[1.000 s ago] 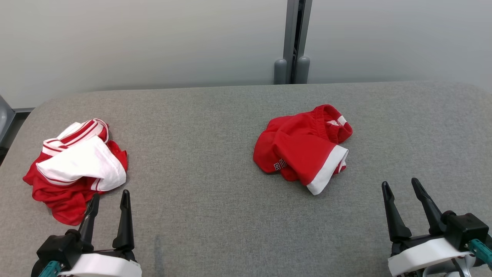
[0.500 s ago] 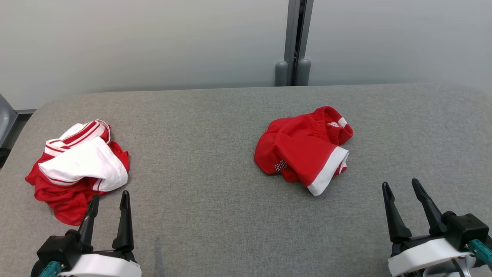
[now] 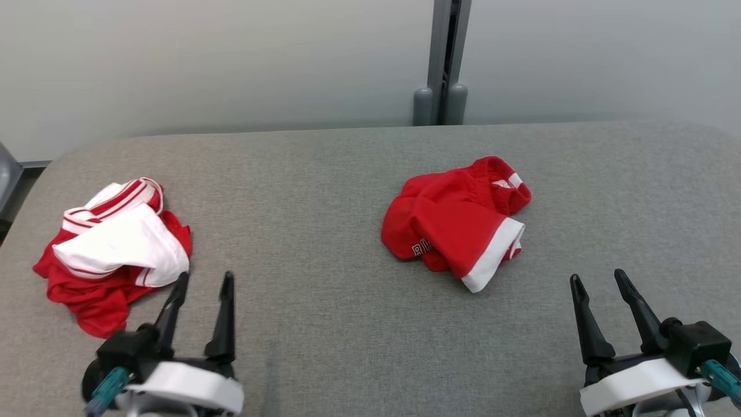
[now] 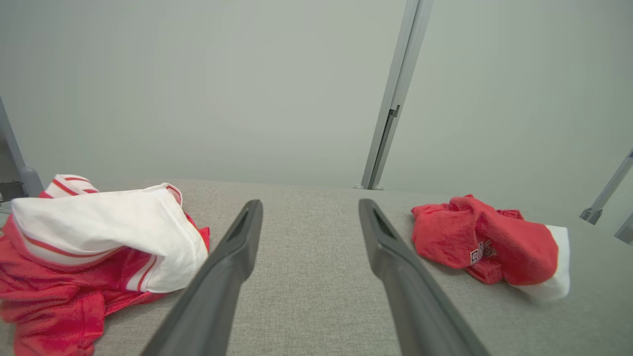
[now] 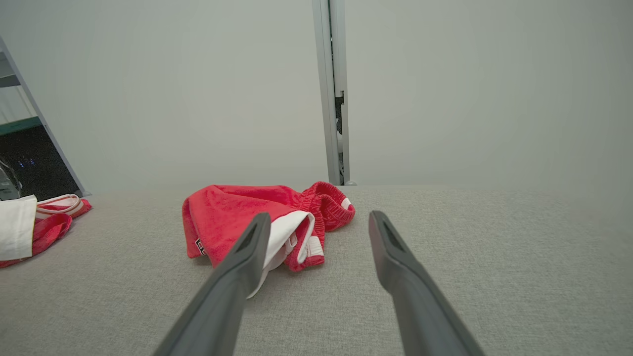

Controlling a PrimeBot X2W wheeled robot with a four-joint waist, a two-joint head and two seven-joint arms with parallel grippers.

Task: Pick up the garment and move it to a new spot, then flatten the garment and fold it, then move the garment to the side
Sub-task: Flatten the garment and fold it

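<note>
A crumpled red garment (image 3: 457,223) with a white hem and an elastic waistband lies right of centre on the grey padded table (image 3: 324,191); it also appears in the left wrist view (image 4: 487,242) and the right wrist view (image 5: 237,220). A second crumpled garment, red and white striped (image 3: 113,249), lies at the left (image 4: 94,237). My left gripper (image 3: 206,277) hovers open just right of that heap's near edge, nothing between its fingers (image 4: 310,202). My right gripper (image 3: 597,275) stands open and empty, nearer me and to the right of the red garment (image 5: 319,215).
A pale wall with a grey vertical post (image 3: 443,63) stands behind the table's far edge. The table's rounded left corner (image 3: 40,174) lies close to the striped heap. Bare grey surface stretches between the two garments and along the near side.
My left gripper has shifted right and a little forward, still open. The right gripper has barely moved. Both garments lie as before.
</note>
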